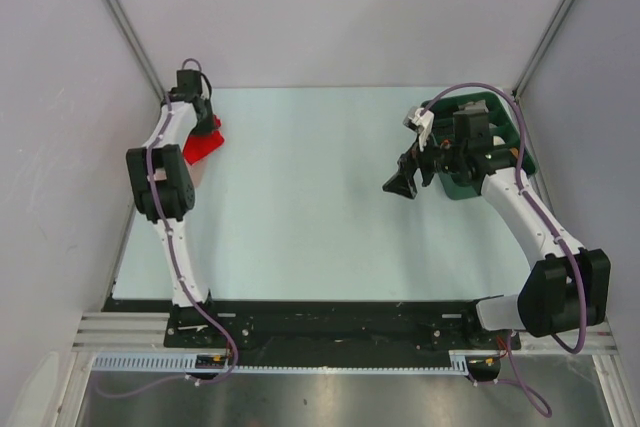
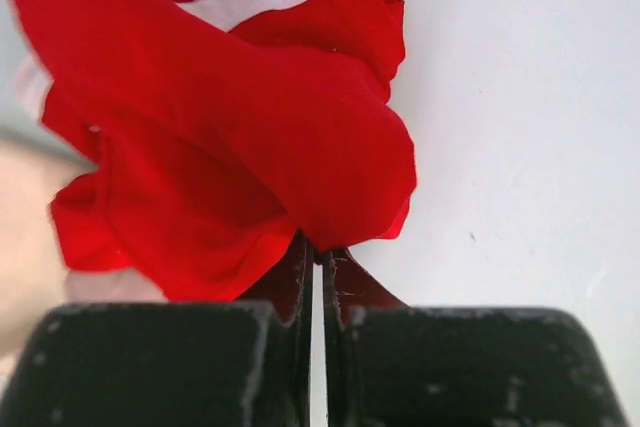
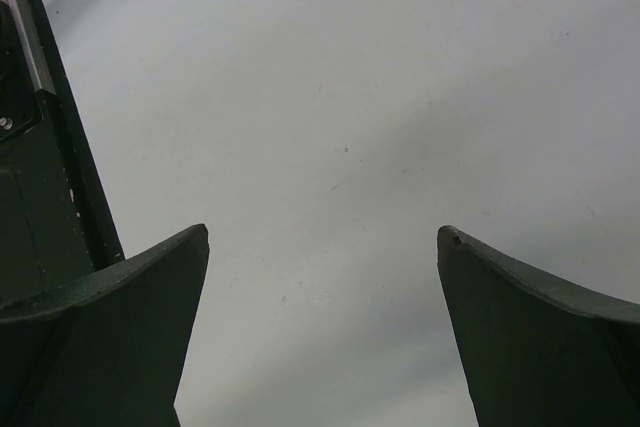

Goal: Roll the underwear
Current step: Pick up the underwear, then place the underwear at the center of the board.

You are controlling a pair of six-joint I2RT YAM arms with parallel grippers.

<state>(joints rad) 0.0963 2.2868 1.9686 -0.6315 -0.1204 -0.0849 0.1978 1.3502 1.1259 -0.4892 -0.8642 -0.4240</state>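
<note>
Task judged barely begun: the underwear [image 2: 230, 137] lay in a crumpled heap, not spread flat, with no roll formed. Location: far left corner of the desk [image 1: 320, 227].

Fabric bright red, soft and folded over itself, with white trim showing at the heap's far edge. No lettering visible.

Left hand [image 2: 318, 259] pinched closed on a fold at the heap's near edge. The cloth was partly lifted.

Right hand [image 3: 322, 235] spread wide, holding nothing, over bare desk on the right beside a green bin [image 1: 462, 187].

Remaining: flatten the garment, then roll it.
</note>
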